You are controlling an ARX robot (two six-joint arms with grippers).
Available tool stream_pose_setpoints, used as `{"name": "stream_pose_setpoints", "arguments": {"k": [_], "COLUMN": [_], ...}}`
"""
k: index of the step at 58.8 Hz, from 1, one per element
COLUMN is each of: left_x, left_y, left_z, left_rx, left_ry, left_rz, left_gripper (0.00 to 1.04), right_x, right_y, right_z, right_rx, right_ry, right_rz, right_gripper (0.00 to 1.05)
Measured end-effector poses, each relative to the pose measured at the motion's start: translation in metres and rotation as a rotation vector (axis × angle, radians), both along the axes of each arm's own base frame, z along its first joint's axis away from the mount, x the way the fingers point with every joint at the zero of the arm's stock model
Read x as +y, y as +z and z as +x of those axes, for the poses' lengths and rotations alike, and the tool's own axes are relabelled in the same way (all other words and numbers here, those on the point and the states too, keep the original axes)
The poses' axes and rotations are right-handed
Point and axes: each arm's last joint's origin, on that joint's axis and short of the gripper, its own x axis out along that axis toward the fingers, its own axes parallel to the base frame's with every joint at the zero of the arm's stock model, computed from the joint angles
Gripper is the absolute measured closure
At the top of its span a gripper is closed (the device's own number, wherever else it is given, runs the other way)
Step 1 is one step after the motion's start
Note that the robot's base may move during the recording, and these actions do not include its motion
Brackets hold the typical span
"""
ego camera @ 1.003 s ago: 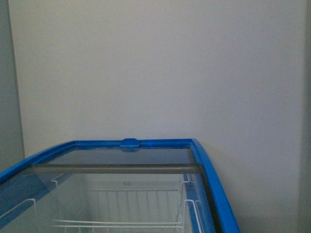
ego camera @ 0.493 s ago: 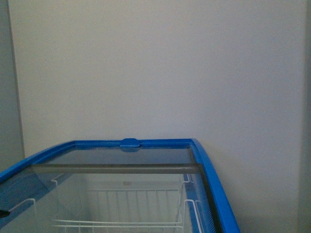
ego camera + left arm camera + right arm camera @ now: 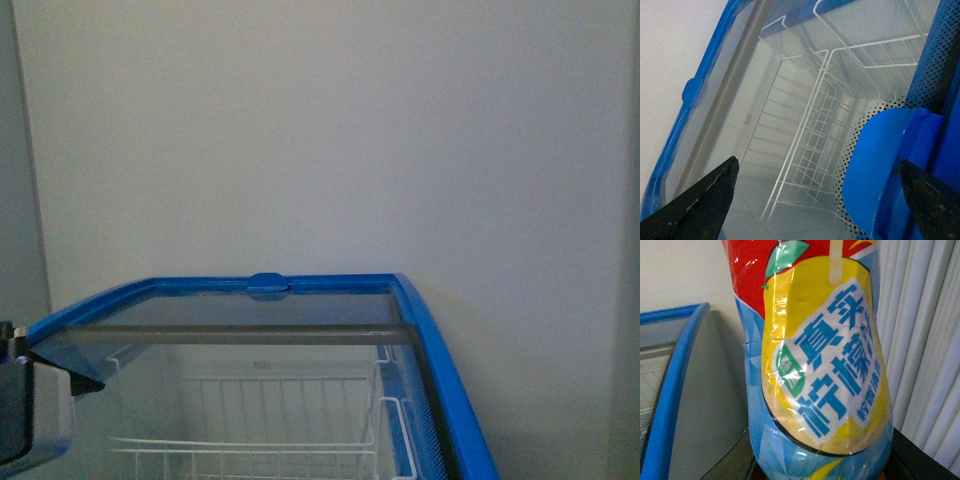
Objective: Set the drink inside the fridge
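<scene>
The drink [image 3: 815, 365] fills the right wrist view: a plastic bottle whose wrap is red at one end, with a yellow patch of blue writing and light blue around it. My right gripper [image 3: 820, 475] is shut on it, its fingers mostly hidden behind the bottle. The fridge [image 3: 440, 370] is a white chest with a blue rim and a glass sliding lid [image 3: 250, 335]; its rim [image 3: 670, 385] lies beside the bottle. My left gripper [image 3: 817, 197] is open over the glass, with the lid's blue handle [image 3: 880, 170] between its fingers, and shows at the front view's lower left [image 3: 20, 410].
White wire baskets [image 3: 280, 420] hang inside the fridge under the glass. A plain white wall [image 3: 330, 140] rises behind it and a grey cabinet edge [image 3: 12, 200] stands at the far left. White pleated curtains [image 3: 925, 340] hang behind the bottle.
My left gripper has come into the front view at the lower left, by the fridge's near rim. The fridge sits a little higher in the view than before.
</scene>
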Motion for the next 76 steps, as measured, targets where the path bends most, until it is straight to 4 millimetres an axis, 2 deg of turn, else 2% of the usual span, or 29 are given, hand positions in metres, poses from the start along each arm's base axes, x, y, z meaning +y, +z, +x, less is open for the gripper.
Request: {"name": "stream_pose_setpoints", "arguments": {"k": [5, 9, 24, 25, 29, 35, 40, 43, 49, 54, 55, 57, 58, 59, 63, 67, 71, 76], "left_x": [0.0, -0.002, -0.023, -0.037, -0.042, -0.042, -0.035, -0.029, -0.02, -0.014, -0.014, -0.014, -0.013, -0.012, -0.005, 0.006, 0.007, 0.007], "left_y": [-0.003, 0.0, 0.03, 0.047, 0.054, 0.064, 0.066, 0.064, 0.064, 0.07, 0.071, 0.072, 0.071, 0.069, 0.057, 0.039, 0.032, 0.026], "left_z": [0.011, 0.031, 0.124, 0.168, 0.176, 0.176, 0.159, 0.141, 0.103, 0.04, 0.018, -0.004, -0.027, -0.042, -0.103, -0.144, -0.158, -0.164], "left_rx": [0.026, 0.023, -0.084, -0.164, -0.223, -0.282, -0.204, -0.085, 0.089, 0.265, 0.307, 0.342, 0.381, 0.408, 0.223, 0.11, 0.072, 0.064], "left_ry": [-0.008, -0.019, 0.036, 0.091, 0.153, 0.258, 0.426, 0.54, 0.623, 0.654, 0.646, 0.633, 0.629, 0.63, 0.723, 0.785, 0.776, 0.767], "left_rz": [-0.003, -0.008, 0.006, -0.044, -0.095, -0.209, -0.38, -0.495, -0.669, -0.882, -0.934, -0.965, -0.999, -1.026, -1.046, -1.05, -1.052, -1.047], "left_gripper": [0.08, 0.08, 0.08, 0.08, 0.08, 0.08, 0.08, 0.08, 0.08, 0.08, 0.08, 0.08, 0.08, 0.08, 0.22, 0.36, 0.47, 0.59], "right_x": [0.0, 0.0, 0.0, 0.0, 0.0, 0.0, 0.0, 0.0, 0.0, 0.0, 0.0, 0.0, 0.0, 0.0, 0.0, 0.0, 0.0, 0.0], "right_y": [0.0, 0.0, 0.0, 0.0, 0.0, 0.0, 0.0, 0.0, 0.0, 0.0, 0.0, 0.0, 0.0, 0.0, 0.0, 0.0, 0.0, 0.009], "right_z": [0.0, 0.0, 0.0, 0.0, 0.0, 0.0, 0.0, 0.0, 0.0, 0.0, 0.0, 0.0, 0.0, 0.0, 0.0, 0.0, 0.001, 0.007], "right_rx": [0.0, 0.0, 0.0, 0.0, 0.0, 0.0, 0.0, 0.0, 0.0, 0.0, 0.0, 0.0, 0.0, 0.0, 0.0, 0.0, 0.029, 0.217], "right_ry": [0.0, 0.0, 0.0, 0.0, 0.0, 0.0, 0.0, 0.0, 0.0, 0.0, 0.0, 0.0, 0.0, 0.0, 0.0, -0.001, 0.015, 0.172], "right_rz": [0.0, 0.0, 0.0, 0.0, 0.0, 0.0, 0.0, 0.0, 0.0, 0.0, 0.0, 0.0, 0.0, 0.0, 0.0, 0.0, -0.011, -0.101], "right_gripper": [0.62, 0.62, 0.62, 0.62, 0.62, 0.62, 0.62, 0.62, 0.62, 0.62, 0.62, 0.62, 0.62, 0.62, 0.62, 0.62, 0.62, 0.62]}}
